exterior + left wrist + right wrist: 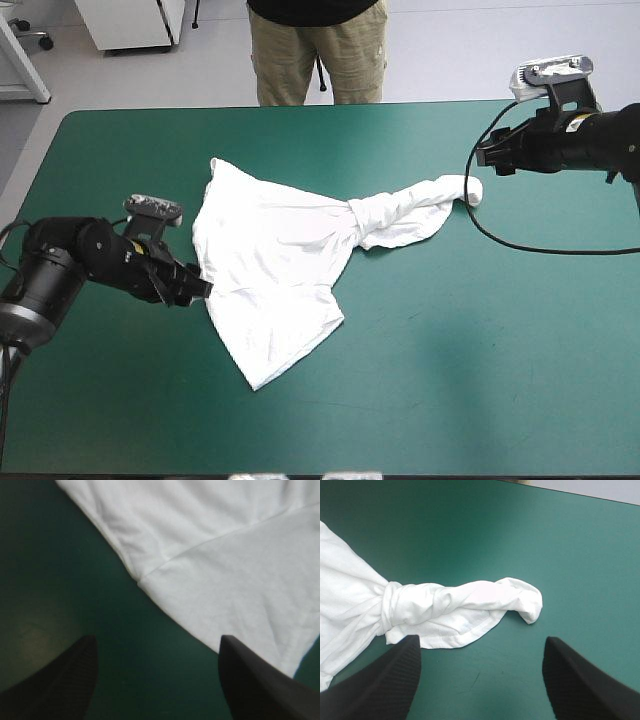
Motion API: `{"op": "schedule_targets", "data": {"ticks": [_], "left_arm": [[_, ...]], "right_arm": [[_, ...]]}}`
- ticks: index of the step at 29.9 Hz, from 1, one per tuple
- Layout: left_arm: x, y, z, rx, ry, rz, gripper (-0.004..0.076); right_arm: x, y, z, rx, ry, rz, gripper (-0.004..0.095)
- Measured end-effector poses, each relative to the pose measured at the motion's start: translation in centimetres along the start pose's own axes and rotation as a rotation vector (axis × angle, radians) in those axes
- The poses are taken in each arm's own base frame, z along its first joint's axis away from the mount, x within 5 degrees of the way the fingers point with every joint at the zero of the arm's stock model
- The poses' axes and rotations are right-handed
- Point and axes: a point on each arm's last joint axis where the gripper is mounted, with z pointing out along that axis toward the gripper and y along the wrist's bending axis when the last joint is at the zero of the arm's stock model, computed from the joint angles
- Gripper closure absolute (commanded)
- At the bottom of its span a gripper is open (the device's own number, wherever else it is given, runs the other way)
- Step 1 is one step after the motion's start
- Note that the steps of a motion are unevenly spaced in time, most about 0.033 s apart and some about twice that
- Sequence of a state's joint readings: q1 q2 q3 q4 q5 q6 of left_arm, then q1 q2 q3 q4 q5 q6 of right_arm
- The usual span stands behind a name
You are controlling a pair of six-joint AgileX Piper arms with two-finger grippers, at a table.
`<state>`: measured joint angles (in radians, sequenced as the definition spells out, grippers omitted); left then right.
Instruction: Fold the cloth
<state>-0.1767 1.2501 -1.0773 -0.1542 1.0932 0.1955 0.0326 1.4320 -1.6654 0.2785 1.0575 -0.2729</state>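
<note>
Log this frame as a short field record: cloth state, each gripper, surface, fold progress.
cloth: white short-sleeved T-shirt, partly spread flat, one part wound into a knotted twisted end pointing toward the right arm
left gripper: open, at the shirt's left edge, not gripping it
right gripper: open, short of the twisted end, apart from it
surface: teal-green table cover
fold progress: no fold made yet

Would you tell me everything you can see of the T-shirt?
The T-shirt is white, soft-looking fabric lying on the teal-green cover. Its left part is loosely spread and wrinkled, a seam showing; its right part is wound into a twisted rope ending in a rolled tip. The left tool stands open at its left edge, the right tool open short of the tip; neither grips it.
</note>
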Motion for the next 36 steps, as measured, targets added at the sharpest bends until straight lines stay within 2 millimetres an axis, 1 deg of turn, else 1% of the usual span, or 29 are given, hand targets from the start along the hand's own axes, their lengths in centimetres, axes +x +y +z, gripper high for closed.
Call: {"op": "schedule_targets", "data": {"ticks": [3,7,12,17,20,22,23,24,26,28,29,30,33,35,36], "left_arm": [[1.8,0.2,3.0,-0.002,0.019,-0.047,0.0232],[3.0,0.4,6.3,0.011,0.016,-0.103,0.0232],[2.2,0.9,8.9,0.003,-0.015,-0.136,0.0232],[1.6,1.5,11.3,-0.011,-0.015,-0.15,0.0232],[1.2,1.5,11.9,0.001,-0.027,-0.14,0.0232],[1.0,1.5,12.3,0.014,-0.027,-0.13,0.0239],[0.8,1.4,12.4,0.024,-0.034,-0.12,0.0255],[0.7,1.4,12.5,0.027,-0.039,-0.116,0.0295],[0.6,1.5,12.8,0.032,-0.046,-0.107,0.0436],[0.4,1.5,12.9,0.03,-0.062,-0.098,0.0627],[0.3,1.6,13.0,0.03,-0.068,-0.096,0.0703],[0.3,1.6,13.0,0.031,-0.071,-0.093,0.0727],[0.2,1.6,13.1,0.033,-0.081,-0.089,0.0728],[0.1,1.6,13.1,0.034,-0.083,-0.088,0.0731],[0.1,1.6,13.2,0.035,-0.082,-0.09,0.0733]], "right_arm": [[0.0,0.1,0.0,-0.006,0.001,0.002,0.0306],[0.0,0.1,0.0,-0.014,-0.003,0.004,0.0306],[0.0,0.2,0.0,-0.019,-0.004,0.003,0.033],[0.0,0.2,0.0,-0.019,-0.005,0.003,0.033],[-0.1,0.2,0.0,-0.019,-0.006,0.003,0.0332],[0.0,0.1,0.0,-0.012,-0.005,0.0,0.0352],[0.0,0.0,0.0,-0.003,-0.003,-0.006,0.0362],[0.0,-0.1,0.0,0.009,0.001,-0.013,0.0374],[0.1,-0.3,0.0,0.031,0.007,-0.026,0.0394],[0.1,-0.5,0.0,0.052,0.013,-0.034,0.0397],[0.1,-0.5,0.0,0.056,0.014,-0.031,0.0397],[0.2,-0.6,0.0,0.059,0.018,-0.029,0.0397],[0.3,-0.6,0.2,0.056,0.038,-0.025,0.0397],[0.4,-0.7,0.9,0.05,0.066,-0.019,0.0391],[0.5,-0.9,1.5,0.047,0.085,-0.011,0.0389]]}}
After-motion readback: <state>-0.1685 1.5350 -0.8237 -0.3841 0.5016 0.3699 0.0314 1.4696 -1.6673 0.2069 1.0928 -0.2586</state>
